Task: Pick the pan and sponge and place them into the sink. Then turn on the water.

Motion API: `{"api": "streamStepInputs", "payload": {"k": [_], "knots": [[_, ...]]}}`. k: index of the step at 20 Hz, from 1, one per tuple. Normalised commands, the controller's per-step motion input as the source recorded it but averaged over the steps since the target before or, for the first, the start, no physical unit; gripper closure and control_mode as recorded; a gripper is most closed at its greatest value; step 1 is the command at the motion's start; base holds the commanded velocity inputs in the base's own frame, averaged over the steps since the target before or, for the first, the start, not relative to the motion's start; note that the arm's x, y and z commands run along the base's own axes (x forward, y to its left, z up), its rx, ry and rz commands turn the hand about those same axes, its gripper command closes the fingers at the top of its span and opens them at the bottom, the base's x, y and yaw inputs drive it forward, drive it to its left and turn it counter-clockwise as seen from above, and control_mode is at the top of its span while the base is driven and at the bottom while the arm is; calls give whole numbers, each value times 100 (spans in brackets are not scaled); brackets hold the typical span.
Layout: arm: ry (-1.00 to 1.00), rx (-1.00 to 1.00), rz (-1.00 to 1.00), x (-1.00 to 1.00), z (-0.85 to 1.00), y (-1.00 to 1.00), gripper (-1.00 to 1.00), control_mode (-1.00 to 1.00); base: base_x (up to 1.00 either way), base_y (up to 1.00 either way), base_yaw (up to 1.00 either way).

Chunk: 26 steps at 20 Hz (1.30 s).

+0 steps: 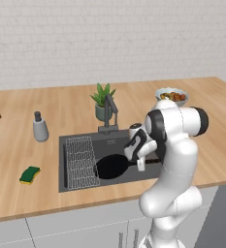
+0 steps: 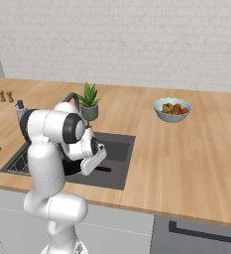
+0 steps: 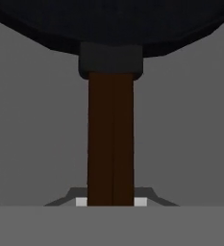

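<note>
**Pan handle between the fingers, over the sink**

While the arm bends low over the sink [image 1: 80, 185], we see the gripper [image 1: 140, 163] down inside the basin at the pan's handle [image 3: 110, 139]. From the hand view, the brown handle runs straight up the middle, from between the two fingertips [image 3: 140, 202] at the bottom to the dark collar where it joins the black pan [image 3: 108, 21] at the top. The fingertips sit tight against either side of the handle, around its middle, so we read the jaws as closed on it. Whether the pan rests on the basin floor or hangs just above it, we cannot tell.

Looking from the left base view, the round pan [image 1: 112, 166] lies in the basin just right of the wire rack [image 1: 79, 162], with its handle pointing right toward the gripper. Behind it stands the faucet [image 1: 109, 114], with a plant [image 1: 103, 99] beside it.

We find the sponge [image 1: 30, 175] on the counter [image 1: 37, 203], left of the sink and well apart from the gripper.
</note>
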Motion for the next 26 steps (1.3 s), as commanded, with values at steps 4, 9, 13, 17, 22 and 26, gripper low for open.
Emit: {"api": "streamStepInputs", "payload": {"k": [4, 9, 13, 17, 22, 26], "knots": [[-5, 8, 4, 22, -41, 0, 100, -100, 0, 0, 0], [-2, 10, 5, 26, -40, 0, 100, -100, 0, 0, 0], [0, 7, 5, 16, -36, 0, 100, -100, 0, 0, 0], [0, 0, 3, 15, -40, 0, 100, -100, 0, 0, 0], [0, 0, 0, 22, -36, 0, 100, -100, 0, 0, 0], [0, 0, 0, 16, -37, 0, 100, -100, 0, 0, 0]]}}
